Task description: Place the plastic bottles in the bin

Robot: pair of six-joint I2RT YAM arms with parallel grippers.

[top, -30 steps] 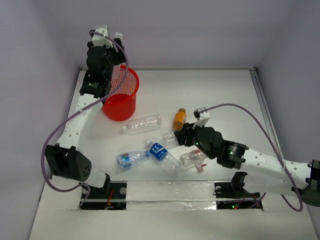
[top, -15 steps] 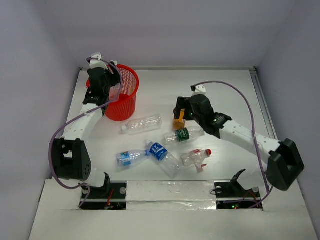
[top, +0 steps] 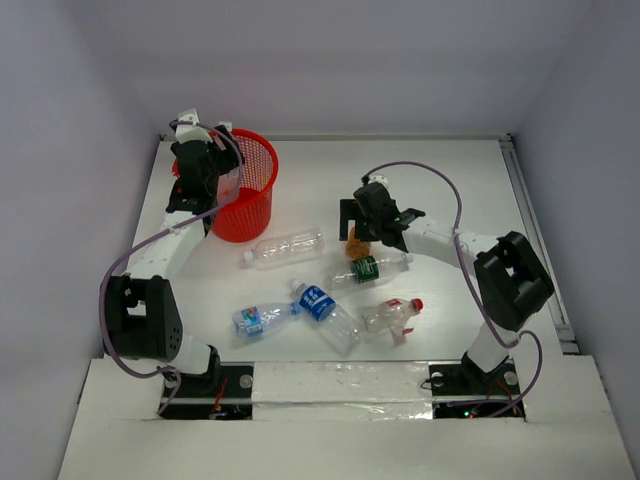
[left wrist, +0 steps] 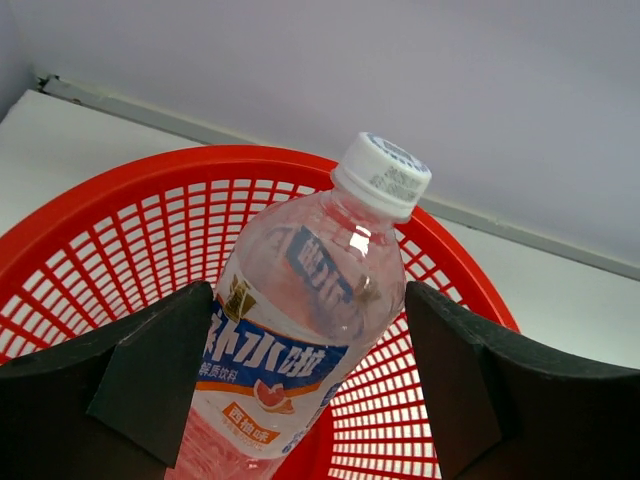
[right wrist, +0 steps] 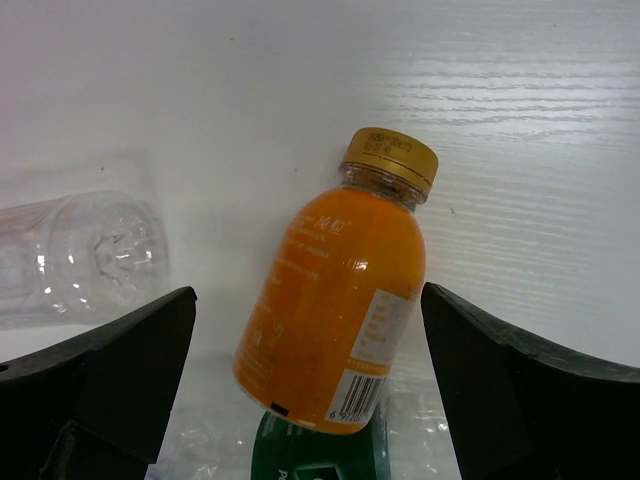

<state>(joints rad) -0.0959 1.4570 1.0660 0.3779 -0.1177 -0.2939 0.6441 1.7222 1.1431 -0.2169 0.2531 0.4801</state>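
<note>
Clamping bottle (left wrist: 322, 262), base cropped, over bin (left wrist: 130, 200): left hand (left wrist: 308, 335); right hand (right wrist: 305, 300) apart.

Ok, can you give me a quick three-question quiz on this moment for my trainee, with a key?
1. True or false: the right tool is shut on the orange bottle.
2. What does the left tool hold over the bin? A can; B white-capped bottle; C nothing.
3. How many bottles lie on the table?
Key: 1 false, it is open above the bottle; 2 B; 3 six.
</note>
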